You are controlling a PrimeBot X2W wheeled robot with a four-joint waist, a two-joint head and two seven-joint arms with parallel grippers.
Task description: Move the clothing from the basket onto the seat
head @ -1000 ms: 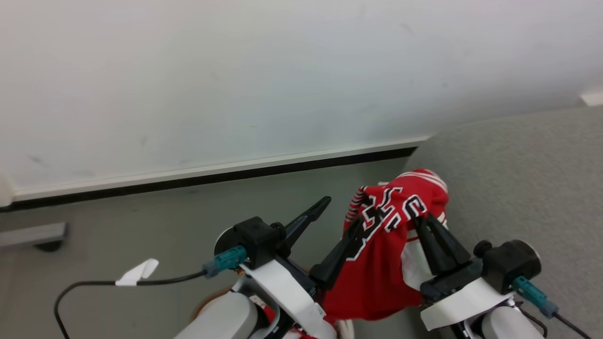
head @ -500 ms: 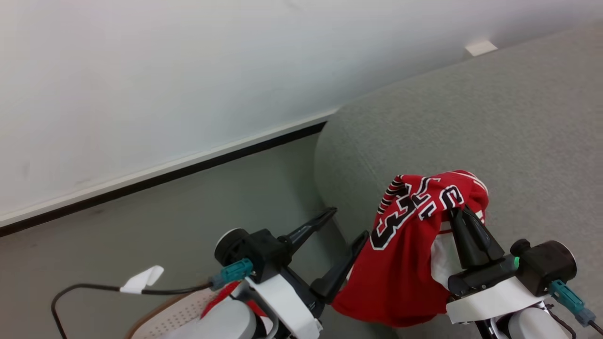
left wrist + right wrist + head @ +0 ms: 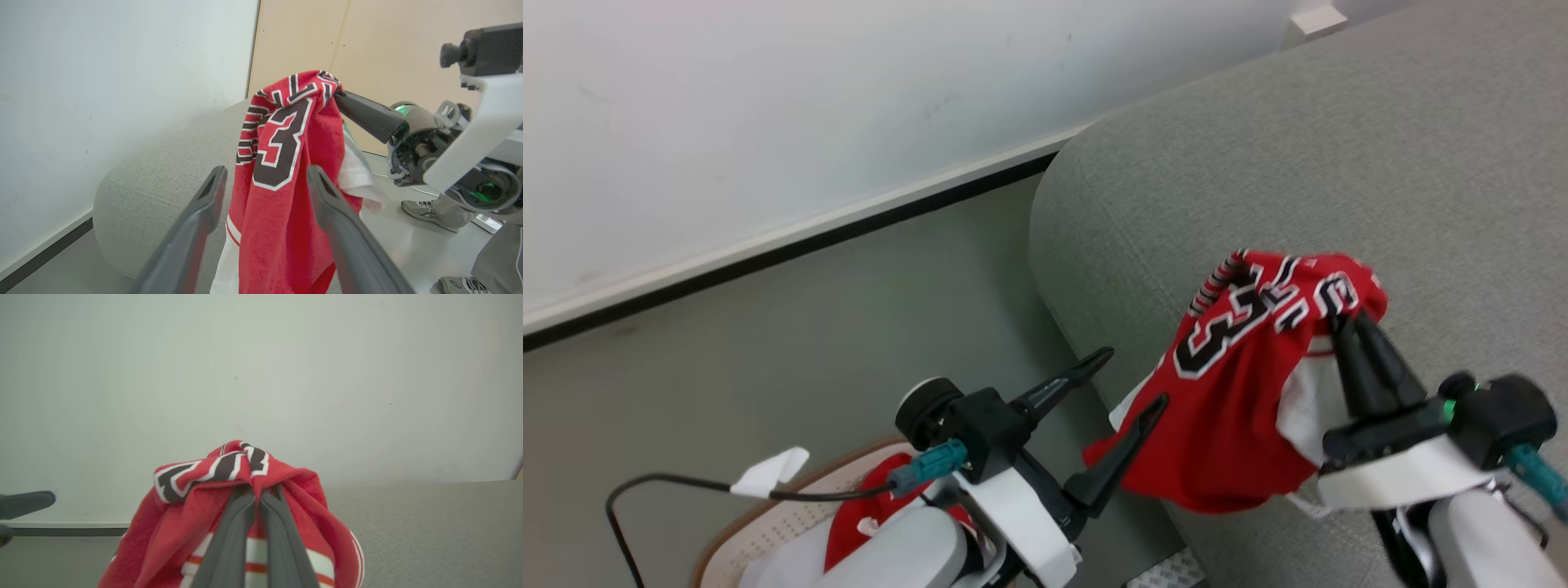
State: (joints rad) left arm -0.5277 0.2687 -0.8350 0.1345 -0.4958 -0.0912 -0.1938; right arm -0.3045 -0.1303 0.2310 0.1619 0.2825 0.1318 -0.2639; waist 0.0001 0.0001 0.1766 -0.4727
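The right claw is pinching the lettered red jersey, which is hanging lengthwise at the seat's rounded edge, cushion beyond. The left claw is gaping empty just off that edge.

The red jersey bears a large black-and-white 3

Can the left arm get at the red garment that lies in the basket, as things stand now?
Probably yes, after a turn. The left gripper is open and empty, but it points away, toward the seat. The red garment lies in the basket, partly under that forearm.
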